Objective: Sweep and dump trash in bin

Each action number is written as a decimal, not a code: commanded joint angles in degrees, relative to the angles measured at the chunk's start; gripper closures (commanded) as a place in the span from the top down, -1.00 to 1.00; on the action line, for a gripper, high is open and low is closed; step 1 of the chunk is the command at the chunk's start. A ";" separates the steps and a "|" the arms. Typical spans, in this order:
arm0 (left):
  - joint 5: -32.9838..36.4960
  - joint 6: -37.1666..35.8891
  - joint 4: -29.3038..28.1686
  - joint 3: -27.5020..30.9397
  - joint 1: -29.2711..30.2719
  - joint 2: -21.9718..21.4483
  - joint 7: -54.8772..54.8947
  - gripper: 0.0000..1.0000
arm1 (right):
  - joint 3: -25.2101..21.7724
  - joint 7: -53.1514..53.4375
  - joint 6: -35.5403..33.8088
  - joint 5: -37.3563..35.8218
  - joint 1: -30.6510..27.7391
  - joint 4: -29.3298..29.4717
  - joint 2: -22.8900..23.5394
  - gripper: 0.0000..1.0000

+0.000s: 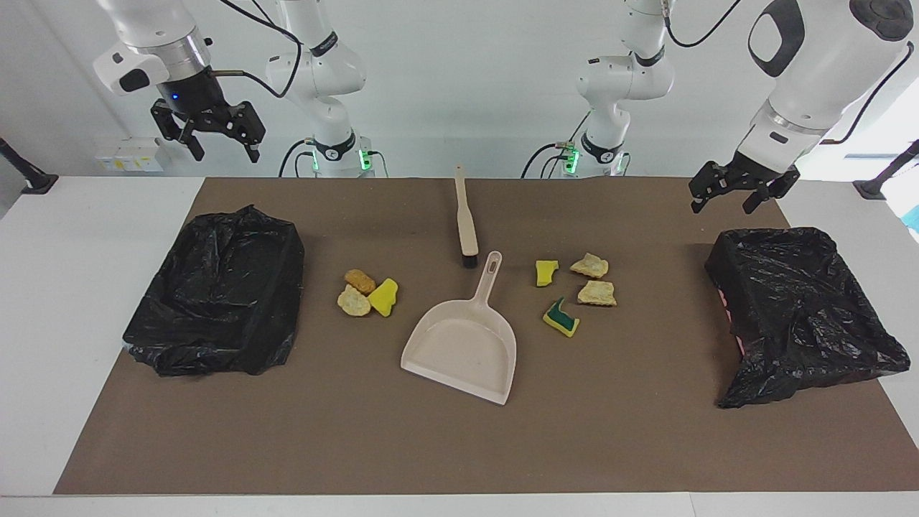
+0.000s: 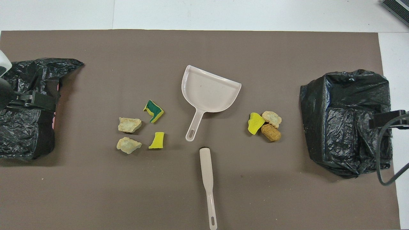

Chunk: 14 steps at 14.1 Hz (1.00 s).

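Note:
Several sponge scraps of trash lie on the brown mat in two groups. An orange-brown scrap (image 1: 360, 281), a tan one (image 1: 353, 301) and a yellow one (image 1: 384, 297) touch each other toward the right arm's end. A yellow scrap (image 1: 546, 272), two tan ones (image 1: 589, 266) (image 1: 596, 293) and a yellow-green one (image 1: 561, 318) lie apart toward the left arm's end. Between the groups are a beige dustpan (image 1: 463, 345) and a brush (image 1: 466, 219). One black-bagged bin (image 1: 215, 294) stands at the right arm's end, another bin (image 1: 800, 309) at the left arm's. My right gripper (image 1: 224, 152) hangs open and empty, high over its table end. My left gripper (image 1: 722, 205) is open over its end of the mat.
The dustpan (image 2: 207, 92) has its handle pointing at the robots, and the brush (image 2: 207, 179) lies in line with it, nearer to them. White tabletop (image 1: 79, 237) borders the mat. A cable (image 2: 385, 172) loops by the bin (image 2: 346, 121) at the right arm's end.

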 commanded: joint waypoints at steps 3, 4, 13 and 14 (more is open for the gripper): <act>-0.92 -0.59 -2.16 -0.36 -0.92 -1.93 0.49 1.00 | 0.02 -1.36 -0.80 0.04 -0.53 -1.23 -1.33 1.00; -0.92 -0.60 -2.78 -0.36 -1.45 -2.37 0.23 1.00 | 0.02 -1.36 -0.80 0.04 -0.53 -1.23 -1.33 1.00; -1.01 1.34 -9.90 -0.27 -15.93 -5.89 -11.87 1.00 | 0.02 -1.44 -0.98 0.04 -0.88 -1.58 -1.68 1.00; -1.01 1.42 -10.86 -0.27 -18.39 -6.32 -14.25 1.00 | 0.02 -1.44 -0.98 0.04 -0.88 -1.93 -1.86 1.00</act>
